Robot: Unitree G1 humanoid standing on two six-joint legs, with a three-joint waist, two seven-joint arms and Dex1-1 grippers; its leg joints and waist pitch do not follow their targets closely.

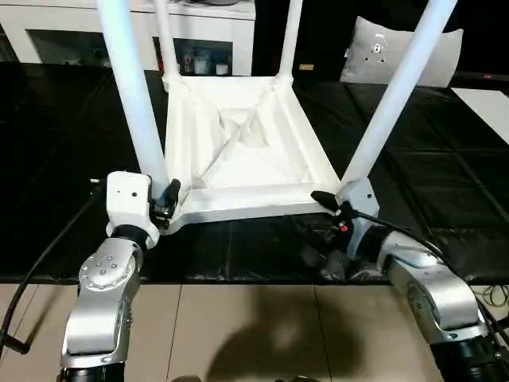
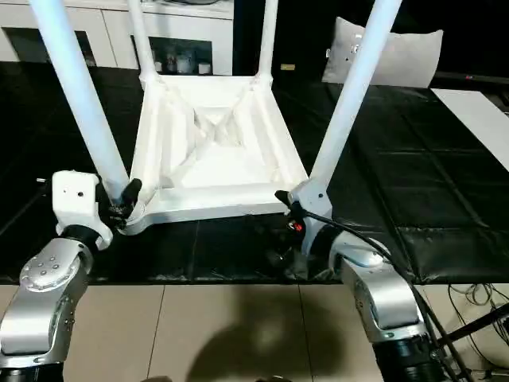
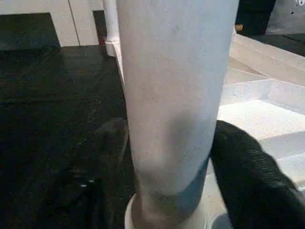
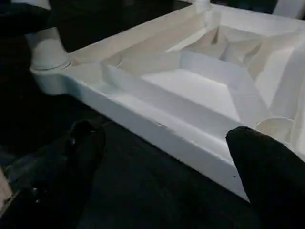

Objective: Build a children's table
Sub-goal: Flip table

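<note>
Black work table [image 1: 71,143], upturned children's table [image 1: 238,159], left pincer [image 3: 167,167] astride leg [image 1: 131,87], right pincer [image 4: 162,162] wide, cushion [image 1: 402,52] behind

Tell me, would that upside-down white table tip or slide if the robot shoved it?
The children's table lies flat on its wide top with four legs up, so it would probably slide, not tip. Its ribbed, hollow-looking plastic underside suggests it is light and fairly stiff. The glossy black work table cover may let it skid easily. Pushing high on the near left leg could rock it.
</note>
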